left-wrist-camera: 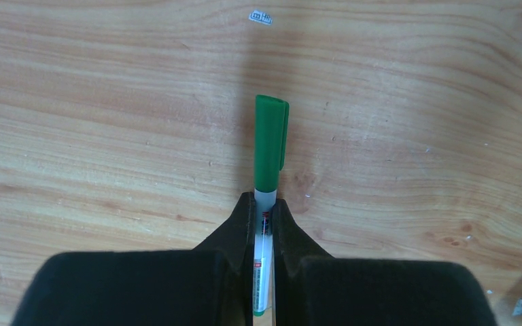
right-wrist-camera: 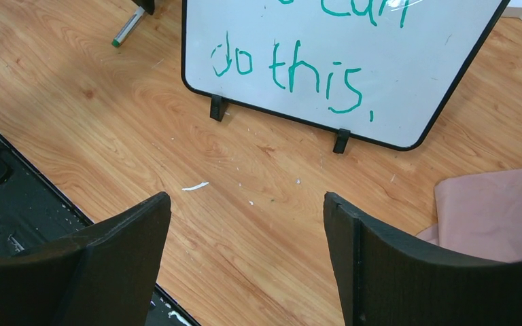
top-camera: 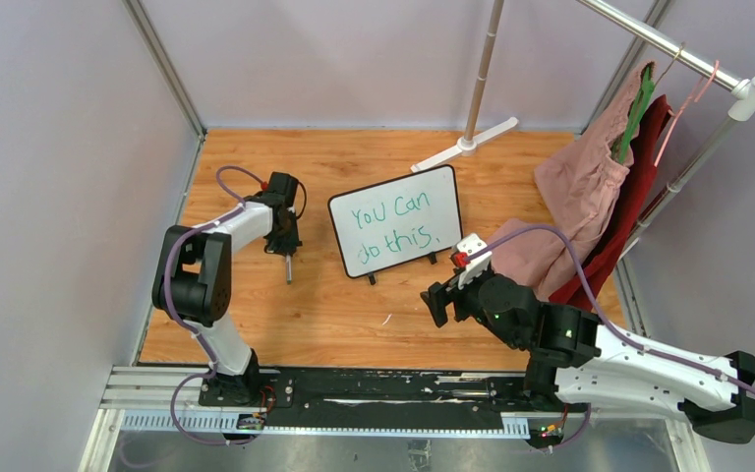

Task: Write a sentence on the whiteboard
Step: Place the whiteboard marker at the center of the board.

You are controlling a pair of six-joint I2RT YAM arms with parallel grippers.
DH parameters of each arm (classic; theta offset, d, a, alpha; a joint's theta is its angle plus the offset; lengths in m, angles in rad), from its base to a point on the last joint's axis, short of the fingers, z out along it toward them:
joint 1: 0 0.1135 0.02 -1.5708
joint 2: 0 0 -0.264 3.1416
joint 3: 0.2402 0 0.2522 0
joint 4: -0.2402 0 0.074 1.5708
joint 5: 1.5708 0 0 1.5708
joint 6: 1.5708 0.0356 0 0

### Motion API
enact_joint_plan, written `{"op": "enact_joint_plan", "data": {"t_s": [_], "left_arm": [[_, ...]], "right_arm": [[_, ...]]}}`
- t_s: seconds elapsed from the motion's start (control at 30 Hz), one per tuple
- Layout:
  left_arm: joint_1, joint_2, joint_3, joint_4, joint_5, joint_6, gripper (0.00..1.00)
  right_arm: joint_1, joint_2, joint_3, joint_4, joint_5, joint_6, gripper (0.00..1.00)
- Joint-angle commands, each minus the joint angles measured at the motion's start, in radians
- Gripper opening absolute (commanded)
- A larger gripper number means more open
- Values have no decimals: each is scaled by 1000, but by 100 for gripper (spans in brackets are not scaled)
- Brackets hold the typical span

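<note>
We see a wooden table [left-wrist-camera: 109, 102], light grain, smooth with a soft sheen; the whiteboard [right-wrist-camera: 414, 68] looks glossy and slick, catching glare; the marker [left-wrist-camera: 270, 139] has a smooth green plastic cap; the right gripper [right-wrist-camera: 245, 200] shows matt black fingers [right-wrist-camera: 394, 272]; pink cloth [top-camera: 580, 187] hangs soft and matt from a shiny metal rail [top-camera: 649, 37].

The whiteboard [top-camera: 408, 258] is white with a thin black border and black feet, its sentence [top-camera: 390, 213] written in bluish green ink. The marker [left-wrist-camera: 270, 139] has a bright green cap and a white barrel with a bit of red print, seen against the table [top-camera: 334, 315], a warm honey wood with wavy grain. Off to the side there's a dusty pink garment [top-camera: 580, 187], a deep red garment [top-camera: 639, 197] and a green hanger [top-camera: 635, 123].
</note>
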Motion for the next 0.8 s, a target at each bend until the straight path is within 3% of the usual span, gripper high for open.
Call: {"op": "enact_joint_plan", "data": {"t_s": [0.0, 0.3, 0.77], "left_arm": [[7, 15, -10, 33, -1, 5, 1], [7, 14, -19, 38, -7, 9, 12], [7, 28, -21, 40, -13, 8, 17]], "right_arm": [[-9, 6, 39, 0, 31, 2, 85], [-10, 8, 34, 9, 30, 3, 85], [-10, -1, 33, 1, 37, 3, 85]]}}
